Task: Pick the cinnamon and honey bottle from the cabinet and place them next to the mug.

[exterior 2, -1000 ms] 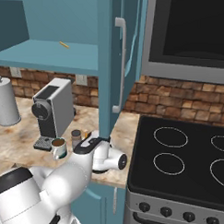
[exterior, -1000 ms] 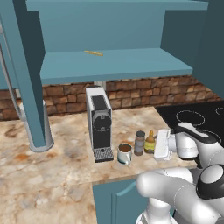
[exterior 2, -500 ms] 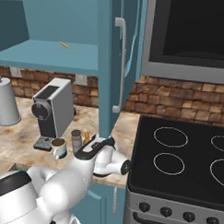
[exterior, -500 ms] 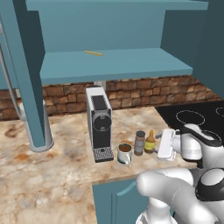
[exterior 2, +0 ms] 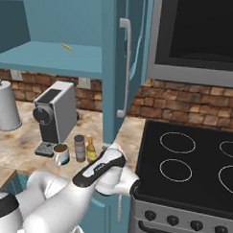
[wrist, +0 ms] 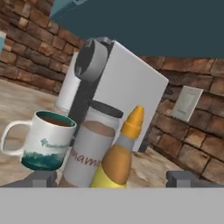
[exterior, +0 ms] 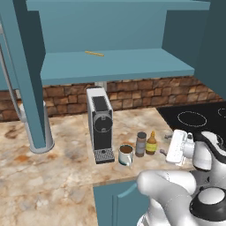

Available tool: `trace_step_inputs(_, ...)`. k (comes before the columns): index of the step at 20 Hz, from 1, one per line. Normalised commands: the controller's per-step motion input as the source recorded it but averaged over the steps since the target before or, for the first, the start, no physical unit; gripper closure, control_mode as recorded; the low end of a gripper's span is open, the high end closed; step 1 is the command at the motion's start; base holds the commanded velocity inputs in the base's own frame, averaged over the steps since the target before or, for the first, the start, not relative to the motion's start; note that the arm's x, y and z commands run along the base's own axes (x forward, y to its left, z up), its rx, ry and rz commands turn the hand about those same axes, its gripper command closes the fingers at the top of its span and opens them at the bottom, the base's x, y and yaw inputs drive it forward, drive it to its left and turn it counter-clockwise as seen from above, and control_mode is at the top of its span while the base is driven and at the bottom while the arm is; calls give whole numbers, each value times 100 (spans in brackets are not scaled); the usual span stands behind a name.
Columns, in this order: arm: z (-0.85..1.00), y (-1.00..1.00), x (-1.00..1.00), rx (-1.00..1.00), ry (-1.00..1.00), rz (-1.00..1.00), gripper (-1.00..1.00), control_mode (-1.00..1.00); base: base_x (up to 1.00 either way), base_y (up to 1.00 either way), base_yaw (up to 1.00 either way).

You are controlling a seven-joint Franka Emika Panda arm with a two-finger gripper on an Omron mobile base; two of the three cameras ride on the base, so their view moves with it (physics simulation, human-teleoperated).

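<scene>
- On the desk (exterior: pixel 66 176), the mug (exterior: pixel 126 155), the cinnamon (exterior: pixel 141 144) and the honey bottle (exterior: pixel 151 143) stand in a row just right of the coffee machine (exterior: pixel 100 123), in that order from left to right as the left base view shows them.
- The right base view shows the same row: mug (exterior 2: pixel 61 154), cinnamon (exterior 2: pixel 79 148), honey bottle (exterior 2: pixel 91 150), all in front of the coffee machine (exterior 2: pixel 55 115) and left of the stove (exterior 2: pixel 193 165).
- The hand view gives detail the base views lack: brown liquid in the mug (wrist: pixel 47 140), a teal print on its side, its handle turned to the left of that frame; lettering on the cinnamon (wrist: pixel 92 148); the orange pointed cap of the honey bottle (wrist: pixel 117 159), which overlaps the jar from this angle.
- The end effector (wrist: pixel 109 178) is wide open; its two dark fingertips (wrist: pixel 41 178) stand on either side of the jar and bottle in this view, holding nothing.
- In the left base view the end effector (exterior: pixel 176 148) sits low over the desk, just right of the honey bottle and apart from it.
- The cabinet (exterior: pixel 119 66) hangs open above; a small yellowish stick (exterior: pixel 94 54) lies on its shelf.
- A grey cylinder (exterior 2: pixel 4 106) stands left of the coffee machine in the right base view.
- A wall socket (wrist: pixel 187 103) shows on the brick wall in the hand view.
</scene>
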Motion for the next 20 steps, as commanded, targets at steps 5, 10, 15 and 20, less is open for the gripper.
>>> trace_step_inputs(5, 56, 1, -67, 4, -21, -1, -100, -100, 0, 0, 0)
trace_step_inputs(10, 64, 18, -65, 1, -19, 0, -100, -100, 0, 0, 0)
trace_step_inputs(15, 77, 38, -33, 0, -9, 0, -100, -100, 0, 0, 0)
trace_step_inputs(20, 95, 42, 7, 0, 0, 0, -100, -100, 0, 0, 0)
